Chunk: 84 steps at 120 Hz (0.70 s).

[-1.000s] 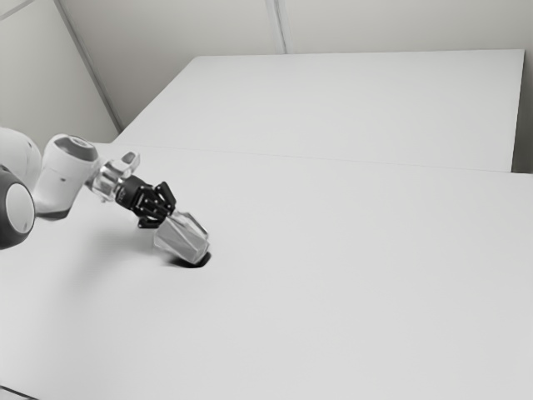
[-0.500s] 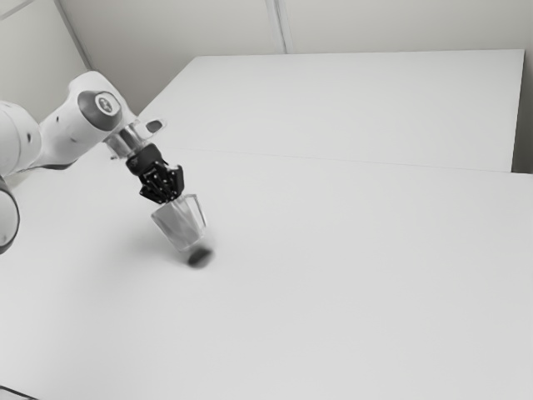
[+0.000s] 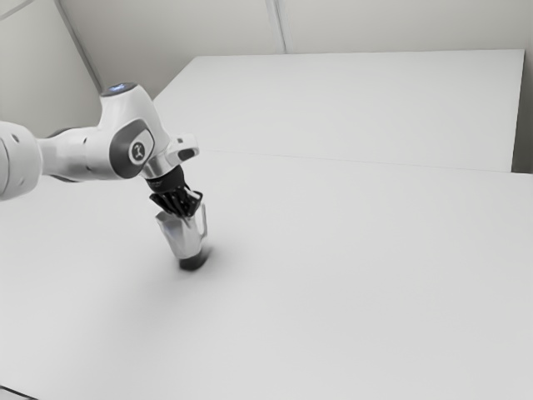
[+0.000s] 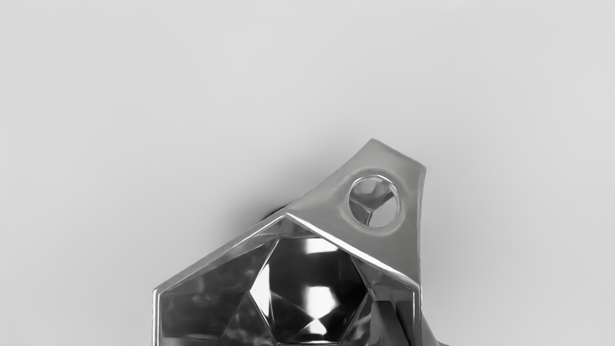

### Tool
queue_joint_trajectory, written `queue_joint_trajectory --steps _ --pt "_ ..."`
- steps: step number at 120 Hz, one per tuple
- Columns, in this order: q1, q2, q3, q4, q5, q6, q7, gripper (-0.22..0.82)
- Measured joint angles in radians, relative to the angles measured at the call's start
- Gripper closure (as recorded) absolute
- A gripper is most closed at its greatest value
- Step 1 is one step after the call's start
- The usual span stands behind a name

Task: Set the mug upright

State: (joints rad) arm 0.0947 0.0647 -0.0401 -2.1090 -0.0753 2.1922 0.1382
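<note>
Near upright but still leaning, the silvery faceted mug (image 3: 181,236) has its mouth up and its dark base (image 3: 193,262) down; whether the base touches the table I cannot tell. The black gripper (image 3: 186,214) is at its rim from above, shut on the wall. In the wrist view, the mug (image 4: 202,269) shows its hexagonal mouth and dark, shiny inside, with the holed handle (image 4: 408,216) jutting outward. Of the gripper (image 4: 418,319), one finger is inside the rim and the other outside, partly hidden by the wall.
The broad white table (image 3: 350,275) stretches around the mug. Behind it stands a pale raised panel or surface (image 3: 358,108). A dark cable (image 3: 18,392) lies at the near left corner of the exterior view.
My hand has swung from a slanted to a steeper pose, the mug turning with it from a strong tilt toward upright. The mug's base has stayed near the same spot.
</note>
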Motion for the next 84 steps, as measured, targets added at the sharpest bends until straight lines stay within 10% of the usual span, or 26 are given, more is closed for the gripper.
queue_joint_trajectory --steps 74,84 --pt "-0.009 0.043 -0.013 -0.037 0.007 0.163 -0.130 0.79" --pt "-0.012 0.043 -0.014 -0.034 0.011 0.165 -0.137 0.60"
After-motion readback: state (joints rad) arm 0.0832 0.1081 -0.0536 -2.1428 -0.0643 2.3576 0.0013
